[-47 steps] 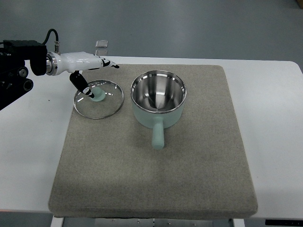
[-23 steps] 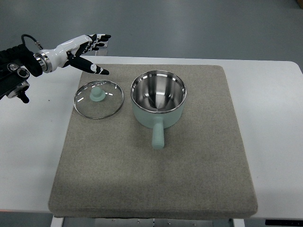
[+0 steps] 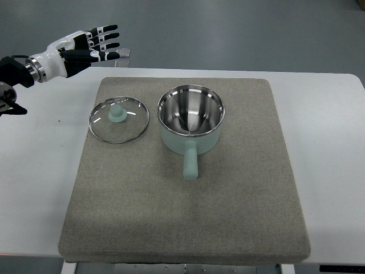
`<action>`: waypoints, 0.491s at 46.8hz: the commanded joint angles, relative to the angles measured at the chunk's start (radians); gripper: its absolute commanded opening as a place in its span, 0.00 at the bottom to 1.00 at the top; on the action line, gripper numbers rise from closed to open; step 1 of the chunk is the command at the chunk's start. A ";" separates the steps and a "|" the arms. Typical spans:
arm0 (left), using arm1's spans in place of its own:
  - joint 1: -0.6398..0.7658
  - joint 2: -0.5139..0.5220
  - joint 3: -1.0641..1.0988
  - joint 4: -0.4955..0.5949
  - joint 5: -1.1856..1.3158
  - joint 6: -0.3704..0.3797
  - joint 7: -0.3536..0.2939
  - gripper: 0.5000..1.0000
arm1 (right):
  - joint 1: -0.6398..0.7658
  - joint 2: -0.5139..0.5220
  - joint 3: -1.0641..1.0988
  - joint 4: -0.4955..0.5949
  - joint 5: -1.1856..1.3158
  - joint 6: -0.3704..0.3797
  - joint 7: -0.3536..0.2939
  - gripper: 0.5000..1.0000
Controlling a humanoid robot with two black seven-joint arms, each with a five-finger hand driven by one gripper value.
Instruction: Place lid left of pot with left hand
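Since the earlier frames my left hand (image 3: 77, 45) has lifted off the lid (image 3: 118, 119) and pulled back up beyond the worktop's (image 3: 325, 142) far left corner. Fingers (image 3: 102, 40) are spread straight, holding nothing. Lid lies flat on the grey mat (image 3: 228, 205), knob up, near the mat's left edge and toward its far side, just left of the pot (image 3: 190, 117), apart from it. Pot is open, its handle pointing toward the near edge.

No readable text, label, brand or number anywhere (pot (image 3: 190, 122) and lid (image 3: 118, 119) unmarked).
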 commanded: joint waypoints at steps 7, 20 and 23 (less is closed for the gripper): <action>0.024 -0.008 -0.016 0.078 -0.192 -0.078 0.093 0.99 | 0.000 0.000 0.000 0.000 0.000 0.000 0.000 0.84; 0.023 -0.037 -0.013 0.152 -0.383 -0.078 0.148 0.99 | 0.000 0.000 0.000 0.000 0.000 0.000 0.000 0.85; 0.023 -0.037 -0.014 0.154 -0.383 -0.078 0.148 0.99 | 0.000 0.000 0.000 0.000 0.000 0.000 0.000 0.84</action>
